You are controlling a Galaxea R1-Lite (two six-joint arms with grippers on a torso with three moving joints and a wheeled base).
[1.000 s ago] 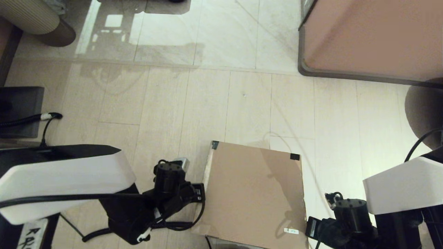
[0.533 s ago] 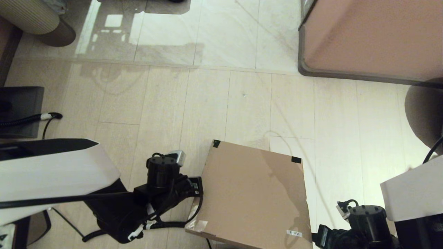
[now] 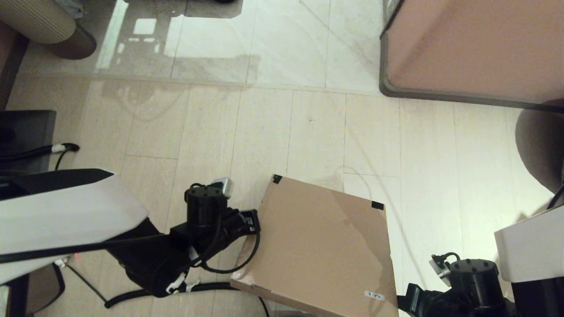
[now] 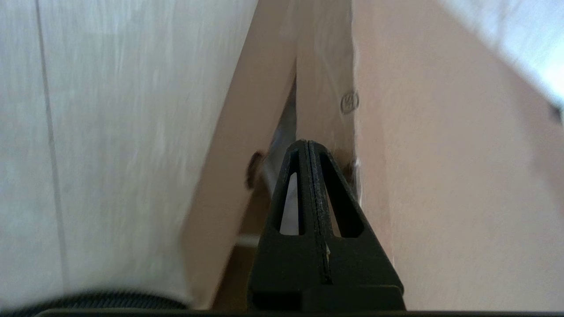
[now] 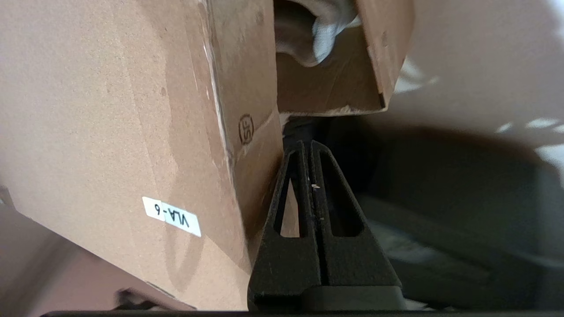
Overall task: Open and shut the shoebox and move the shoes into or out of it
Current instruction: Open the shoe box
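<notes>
The brown cardboard shoebox stands on the floor between my arms, its hinged lid tilted with the near edge raised. Dark tape marks two far lid corners, and a white sticker sits on the lid. My left gripper is shut and empty, its tip pushed against the lid's side flap at the gap to the box wall. My right gripper is shut too, tucked under the lid's other side flap. Through that gap a bit of a white shoe shows inside the box.
A large pinkish-brown furniture block with a dark rim fills the back right. A dark round object sits at the right edge. A black unit with a cable lies at the left, and a ribbed beige cylinder at the back left.
The lid's near edge has lifted and the lid now tilts. The left gripper rose with it beside the box; the right gripper rose too.
</notes>
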